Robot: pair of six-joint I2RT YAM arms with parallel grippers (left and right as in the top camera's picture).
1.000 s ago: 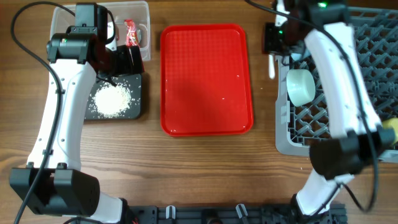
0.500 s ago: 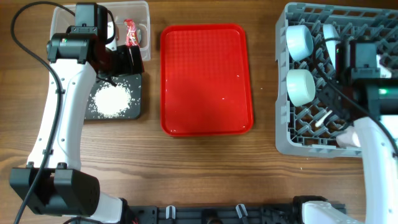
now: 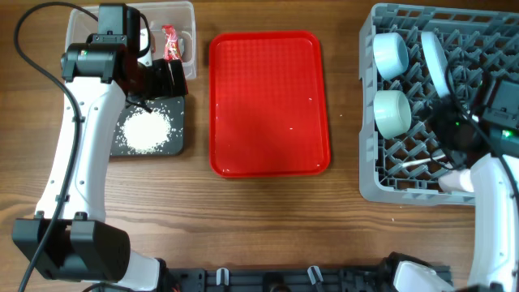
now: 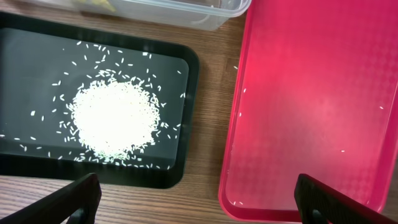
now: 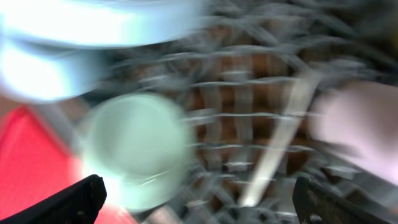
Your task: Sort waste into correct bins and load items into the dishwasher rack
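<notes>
My right gripper (image 3: 444,146) (image 5: 202,202) hangs open over the grey dishwasher rack (image 3: 369,182). The white spoon (image 3: 418,165) (image 5: 280,137) lies loose on the lattice just below it. Two pale green bowls (image 3: 391,53) (image 3: 392,112) (image 5: 134,149) and the pale blue plate (image 3: 435,61) stand in the rack, with a white cup (image 5: 357,124) beside the spoon. The right wrist view is blurred. My left gripper (image 3: 166,77) (image 4: 202,202) is open and empty, above the black tray (image 3: 182,142) (image 4: 186,68) that holds a heap of rice (image 3: 146,130) (image 4: 115,118). A red wrapper (image 3: 170,42) lies in the clear tub (image 3: 188,12).
The red serving tray (image 3: 269,101) (image 4: 311,93) lies between the bins and the rack, with a few stray grains on it. Bare wooden table runs along the front. The right arm covers the rack's right side.
The right arm carried the spoon from the rack's left edge across to its middle, then opened; the spoon now rests on the lattice. The left arm has not moved.
</notes>
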